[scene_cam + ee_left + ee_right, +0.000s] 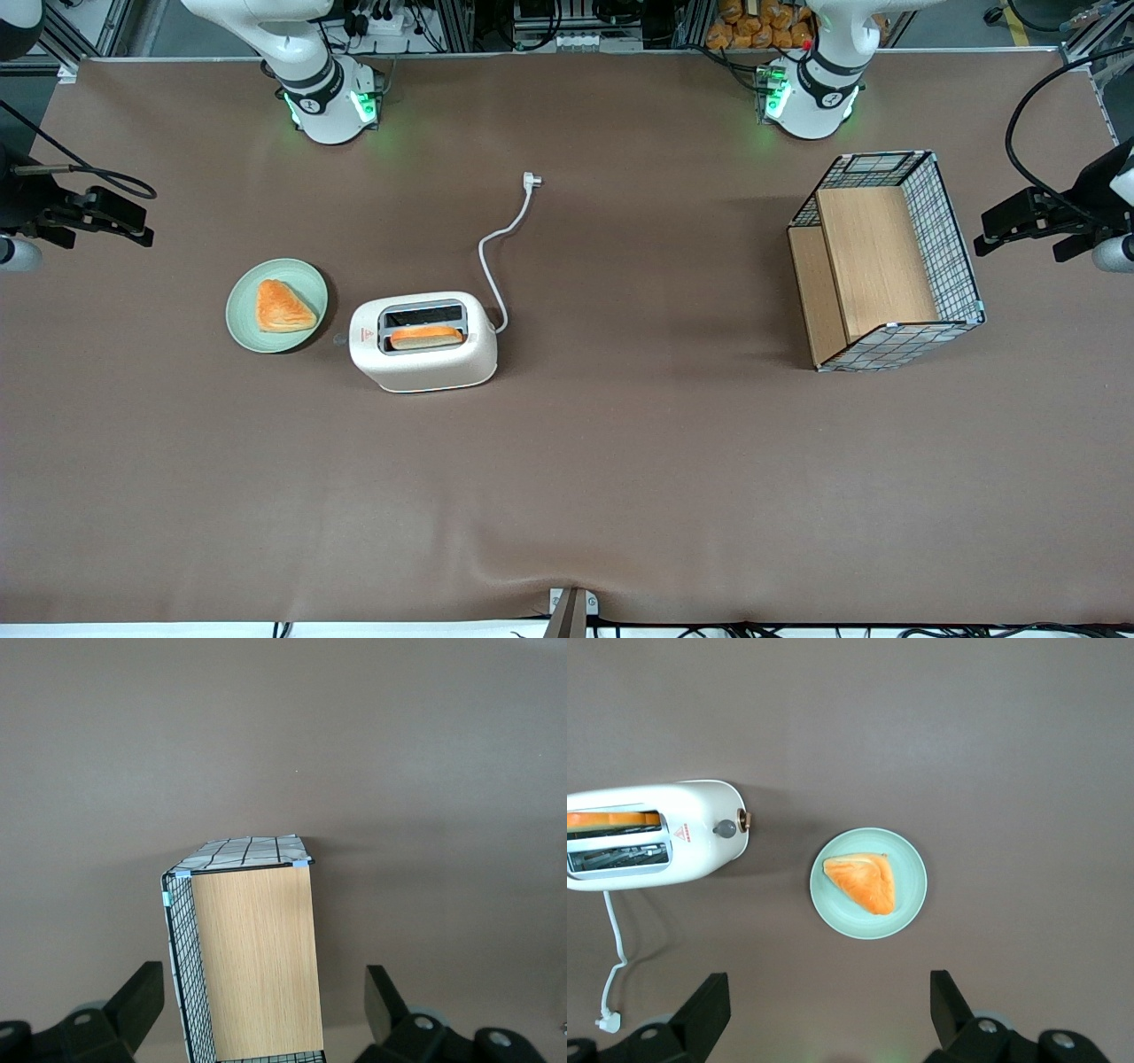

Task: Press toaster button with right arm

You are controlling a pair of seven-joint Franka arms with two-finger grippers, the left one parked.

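The right arm's black two-finger claw (824,1019) hangs high with its fingers spread wide and empty, above the brown tabletop (620,461) near the pale green plate (276,305) holding a triangular orange pastry (283,307). Just beside the plate stands the cream-white rounded toaster (423,341); its small grey round button (726,828) sits at the narrow end facing the plate. A slanted descent might glance off the knob, shove the toaster sideways, or clip the plate.

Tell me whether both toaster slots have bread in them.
No. Only the slot nearer the front camera in the toaster holds a slice of bread; the gripper hangs open above the table.
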